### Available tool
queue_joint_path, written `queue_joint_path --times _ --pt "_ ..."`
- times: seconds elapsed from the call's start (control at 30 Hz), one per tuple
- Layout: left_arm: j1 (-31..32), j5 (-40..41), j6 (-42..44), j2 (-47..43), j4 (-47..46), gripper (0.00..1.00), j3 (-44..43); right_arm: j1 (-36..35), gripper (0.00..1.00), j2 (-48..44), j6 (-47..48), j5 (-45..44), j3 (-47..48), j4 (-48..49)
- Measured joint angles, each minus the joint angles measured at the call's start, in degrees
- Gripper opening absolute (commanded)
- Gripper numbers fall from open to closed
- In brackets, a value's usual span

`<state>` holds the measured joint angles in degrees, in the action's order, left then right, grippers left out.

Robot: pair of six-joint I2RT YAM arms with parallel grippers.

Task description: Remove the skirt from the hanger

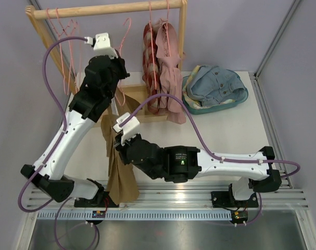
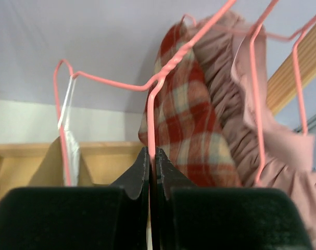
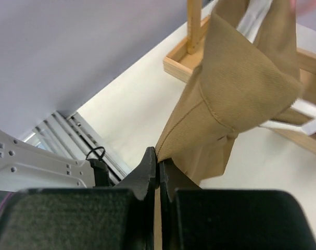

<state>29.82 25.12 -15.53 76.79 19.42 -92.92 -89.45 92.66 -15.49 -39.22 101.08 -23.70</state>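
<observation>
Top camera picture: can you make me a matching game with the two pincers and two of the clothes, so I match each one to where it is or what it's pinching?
Things:
1. left pincer
2. right pincer
3. blue denim garment
4. red plaid garment

Places or states:
A. hanging on the wooden rack
B. shut on the pink hanger
C. lying in the teal basket
D. shut on the tan skirt

Right pairs: 1-B, 2-D, 3-C, 4-A.
</observation>
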Motion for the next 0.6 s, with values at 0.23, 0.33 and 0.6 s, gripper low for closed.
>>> queue_joint_path --times 0.23,0.33,0.6 --pt "-0.1 -2.8 2.6 4.1 13.2 0.0 -17.0 -1.0 0.0 -2.8 -1.8 -6.7 -10.9 2.5" --pt "-0.6 -6.4 3.1 0.6 17.8 0.0 -17.2 -1.5 0.0 -3.0 -1.8 -6.5 -11.5 2.4" --pt "-1.3 -19.8 -0.5 -24.2 22.3 0.0 3.8 10.7 0.0 -3.1 1.8 2.2 -9.2 2.7"
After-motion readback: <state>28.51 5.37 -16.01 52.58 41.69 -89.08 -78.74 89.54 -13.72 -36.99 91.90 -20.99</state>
